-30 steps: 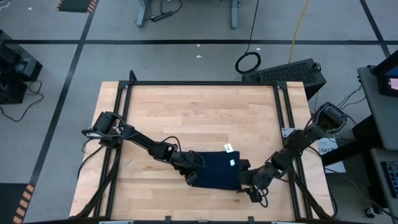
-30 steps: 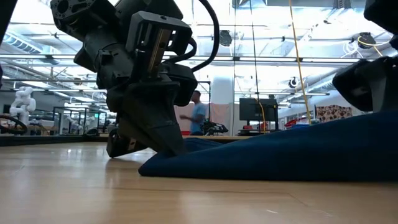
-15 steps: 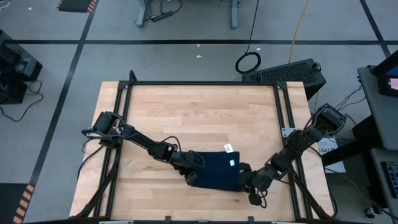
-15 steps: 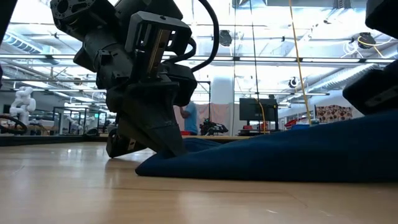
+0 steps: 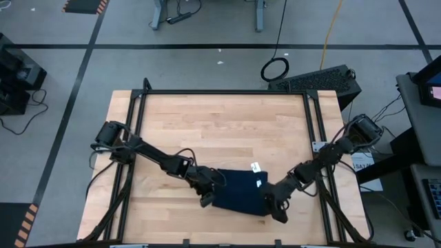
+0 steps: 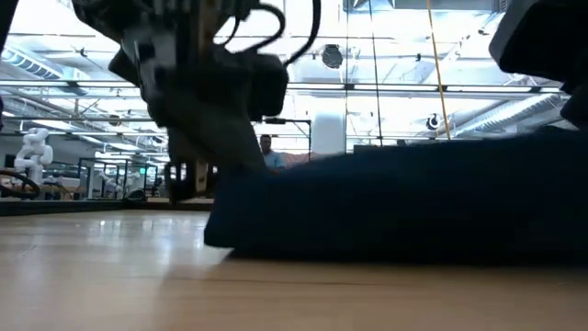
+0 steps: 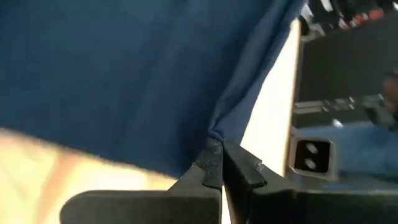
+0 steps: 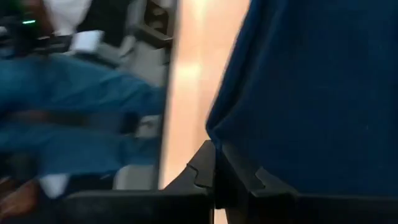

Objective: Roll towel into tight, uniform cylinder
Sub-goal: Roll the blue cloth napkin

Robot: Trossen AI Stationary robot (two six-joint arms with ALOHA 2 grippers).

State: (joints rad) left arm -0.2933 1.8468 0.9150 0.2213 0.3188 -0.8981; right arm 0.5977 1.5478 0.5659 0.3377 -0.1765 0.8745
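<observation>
- High camera hangs above me, looking straight down on the whole worktop [image 5: 227,124].
- Low camera sits at worktop height, close, facing level into the room.
- My wrist cameras look past my fingers [image 7: 214,168], very near the towel [image 5: 238,193], which every view shares.

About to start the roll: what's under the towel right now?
Only bare wooden table shows around the towel. Left gripper and right gripper pinch its near corners. Anything beneath the cloth is covered.
</observation>
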